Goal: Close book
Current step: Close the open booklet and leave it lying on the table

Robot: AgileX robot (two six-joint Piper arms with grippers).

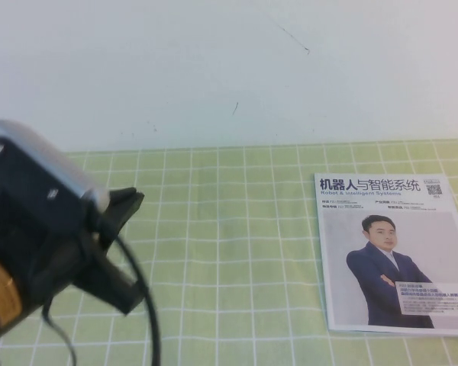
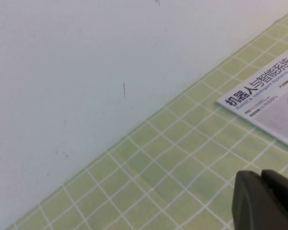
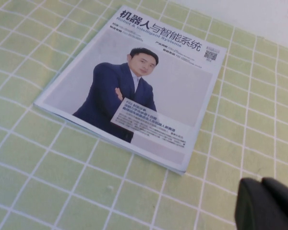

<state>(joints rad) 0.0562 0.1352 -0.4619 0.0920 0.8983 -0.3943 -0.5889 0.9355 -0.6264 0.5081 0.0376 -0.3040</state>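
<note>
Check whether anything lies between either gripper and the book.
Nothing visible does. The book lies already closed, cover up, on the right of the checked cloth. Only bare cloth separates it from the left gripper, raised over the left side, and from the right gripper, hovering near it. Both jaws look shut.

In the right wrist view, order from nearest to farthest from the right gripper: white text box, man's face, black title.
Right gripper hovers by the paper magazine's bottom corner; left gripper is far to its left.
1. White text box, low on the cover.
2. Man's face, mid-cover.
3. Black title, top edge.
</note>
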